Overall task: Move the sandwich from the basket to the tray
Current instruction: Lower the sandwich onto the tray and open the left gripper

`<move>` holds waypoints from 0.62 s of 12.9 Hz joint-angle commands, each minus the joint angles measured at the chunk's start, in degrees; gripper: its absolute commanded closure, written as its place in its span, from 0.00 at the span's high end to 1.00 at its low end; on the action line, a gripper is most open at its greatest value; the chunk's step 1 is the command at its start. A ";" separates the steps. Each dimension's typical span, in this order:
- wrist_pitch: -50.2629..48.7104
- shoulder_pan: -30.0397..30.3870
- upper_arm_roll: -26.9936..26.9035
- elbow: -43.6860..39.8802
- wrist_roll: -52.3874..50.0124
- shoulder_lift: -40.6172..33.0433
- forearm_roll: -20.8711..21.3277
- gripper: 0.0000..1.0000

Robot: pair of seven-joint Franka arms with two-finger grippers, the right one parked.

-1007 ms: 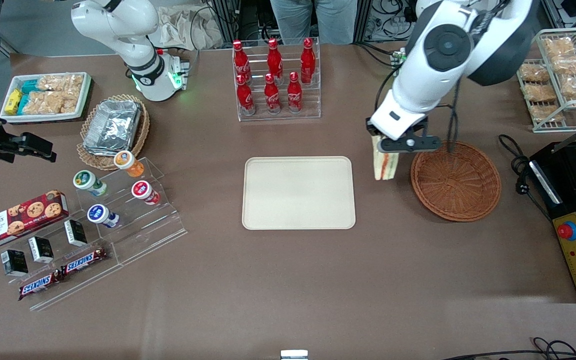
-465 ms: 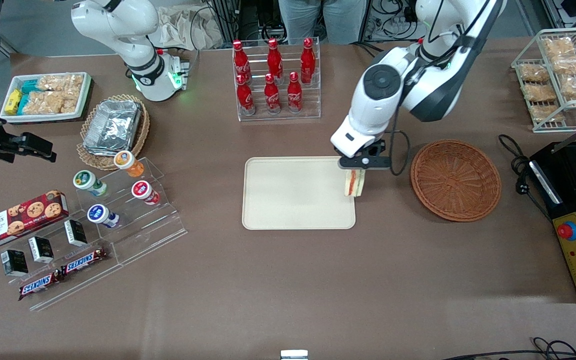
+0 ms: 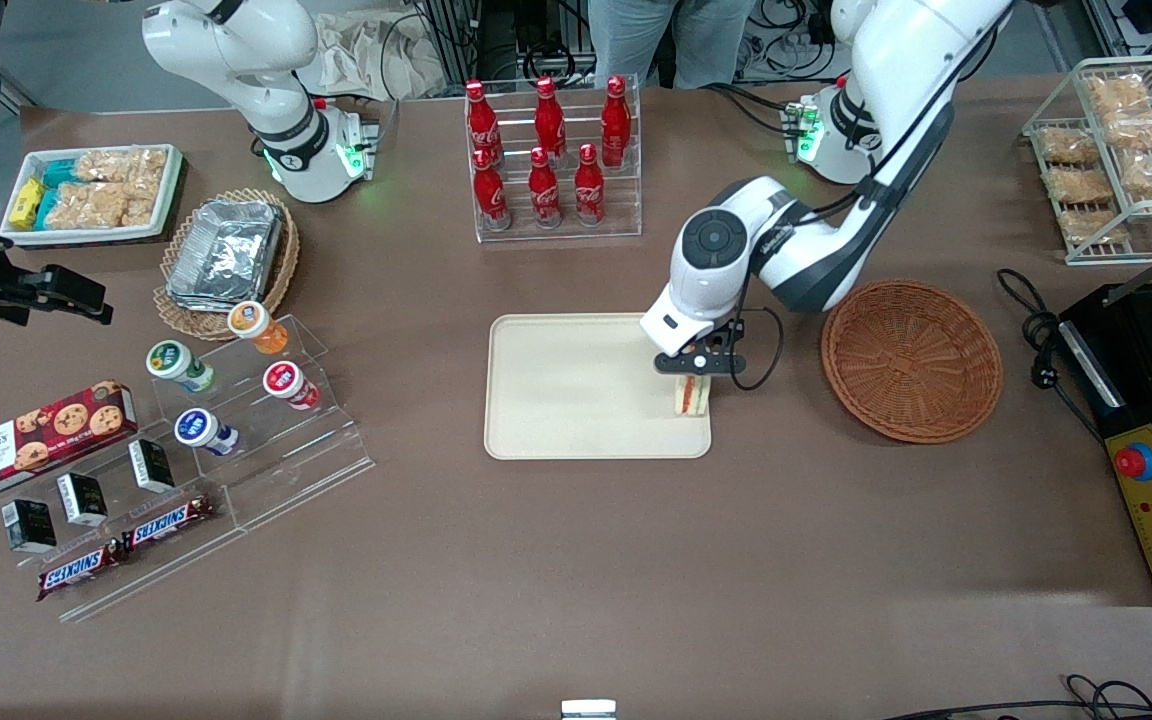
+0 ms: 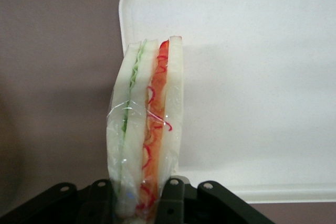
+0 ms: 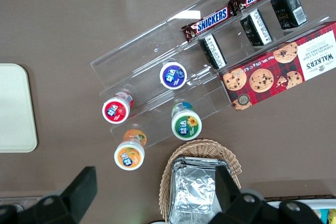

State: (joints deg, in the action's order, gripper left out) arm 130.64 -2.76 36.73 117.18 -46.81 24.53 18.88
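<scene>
Cream-beige, the tray point(image 3: 576, 385) lies mid-worktop point(image 3: 576, 560), and the gripper point(image 3: 693, 378) hangs over its edge nearest the basket point(image 3: 911, 360). Its fingers point(image 4: 172, 192) are clamped on the wrapped sandwich point(image 3: 691, 397), held on edge with its filling showing; it seems just above the tray surface, though contact is unclear. The basket sits beside the tray.

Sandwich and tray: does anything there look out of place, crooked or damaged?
Nothing is damaged or spilled. The sandwich stands on edge, gripped by the gripper, at the tray's edge nearest the basket, with part of it past the rim. Its plastic wrap looks intact.
</scene>
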 commanded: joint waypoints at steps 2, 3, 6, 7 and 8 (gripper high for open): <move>1.89 -0.14 0.27 -0.55 -2.67 1.84 1.60 0.00; 1.98 -0.14 0.27 -0.55 -3.20 2.10 1.60 0.00; 2.07 -0.23 0.19 -0.64 -3.47 3.33 1.68 0.00; 2.07 -0.23 0.19 -0.64 -3.82 3.34 1.68 0.17; 2.07 -0.23 0.19 -0.64 -3.82 3.34 1.77 0.99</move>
State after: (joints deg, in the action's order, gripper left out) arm 132.11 -2.78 36.75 117.15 -48.65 27.24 19.09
